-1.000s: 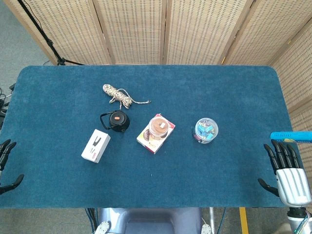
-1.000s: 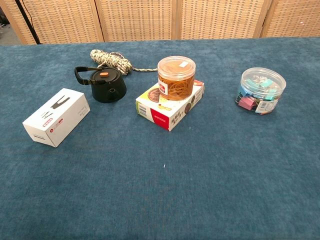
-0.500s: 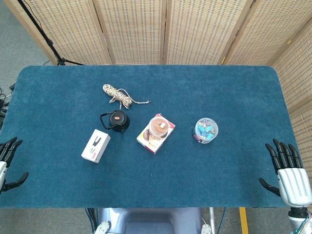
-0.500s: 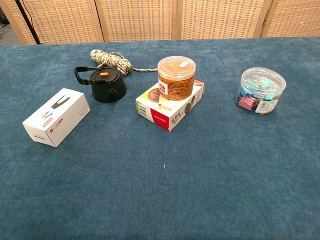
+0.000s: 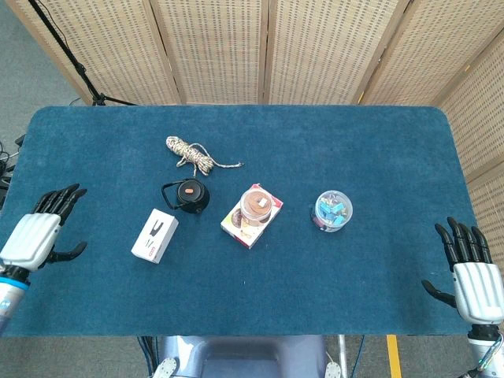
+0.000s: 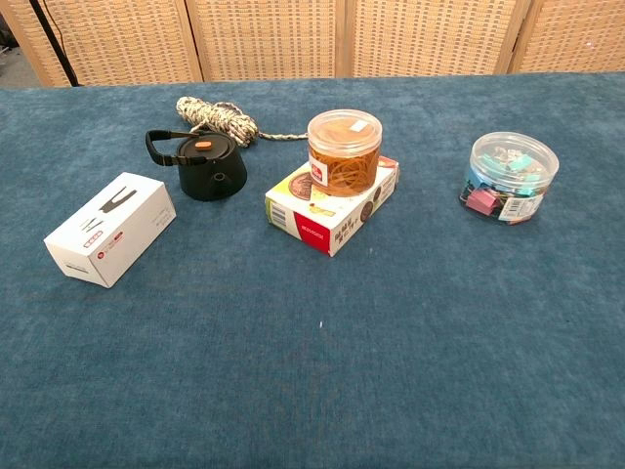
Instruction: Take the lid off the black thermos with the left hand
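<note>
The black thermos (image 5: pixel 189 195) (image 6: pixel 209 168) stands left of the table's middle, short and round. It carries a loop handle on its left side, and its lid (image 6: pixel 201 149) has an orange button on top. My left hand (image 5: pixel 38 237) hovers over the table's left edge, fingers spread and empty, well to the left of the thermos. Over the near right corner my right hand (image 5: pixel 472 276) is open too, holding nothing. Neither hand shows in the chest view.
A white box (image 5: pixel 154 235) lies near-left of the thermos. A coil of rope (image 5: pixel 191 153) lies behind it. A jar of rubber bands (image 6: pixel 343 152) stands on a flat carton (image 6: pixel 330 207). A clear tub of clips (image 5: pixel 333 210) sits further right.
My left hand has come up and in from the near left edge, over the table. My right hand has barely moved. The objects have not moved.
</note>
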{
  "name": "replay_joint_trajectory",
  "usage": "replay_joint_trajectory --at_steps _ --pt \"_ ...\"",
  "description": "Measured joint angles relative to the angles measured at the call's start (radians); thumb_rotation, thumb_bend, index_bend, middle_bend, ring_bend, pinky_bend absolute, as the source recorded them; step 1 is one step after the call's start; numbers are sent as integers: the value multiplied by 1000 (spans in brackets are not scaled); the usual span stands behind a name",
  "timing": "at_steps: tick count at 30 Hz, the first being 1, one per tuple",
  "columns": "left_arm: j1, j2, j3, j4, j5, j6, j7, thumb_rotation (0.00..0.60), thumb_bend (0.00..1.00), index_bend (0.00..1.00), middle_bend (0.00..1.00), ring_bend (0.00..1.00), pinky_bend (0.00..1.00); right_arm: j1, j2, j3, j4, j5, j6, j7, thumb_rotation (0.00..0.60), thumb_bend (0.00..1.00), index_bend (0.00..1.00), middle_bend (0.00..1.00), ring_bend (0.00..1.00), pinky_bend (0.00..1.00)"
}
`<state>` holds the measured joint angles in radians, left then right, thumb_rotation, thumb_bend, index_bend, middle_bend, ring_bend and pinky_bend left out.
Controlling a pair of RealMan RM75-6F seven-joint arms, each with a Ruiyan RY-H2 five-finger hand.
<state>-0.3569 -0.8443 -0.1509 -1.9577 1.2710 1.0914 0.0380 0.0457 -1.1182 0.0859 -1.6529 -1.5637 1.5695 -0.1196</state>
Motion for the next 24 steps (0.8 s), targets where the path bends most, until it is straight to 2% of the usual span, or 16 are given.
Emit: replay_joint_trajectory --at_steps 6,11,17,24 --pt "-132 -54 -60 6 -201 -86 113 600 275 168 0 0 0 13 8 16 7 34 -24 34 600 0 0 0 0 0" --pt "-259 -152 -87 54 -393 -138 237 600 274 255 0 0 0 19 12 27 10 63 -37 44 600 0 0 0 0 0" --pt "-401 -284 -98 147 -580 -171 365 600 282 292 0 0 0 27 15 38 21 93 -58 62 600 0 0 0 0 0" --pt "-523 -404 -97 256 -734 -187 461 600 288 325 0 0 0 33 17 46 35 121 -74 75 600 0 0 0 0 0"
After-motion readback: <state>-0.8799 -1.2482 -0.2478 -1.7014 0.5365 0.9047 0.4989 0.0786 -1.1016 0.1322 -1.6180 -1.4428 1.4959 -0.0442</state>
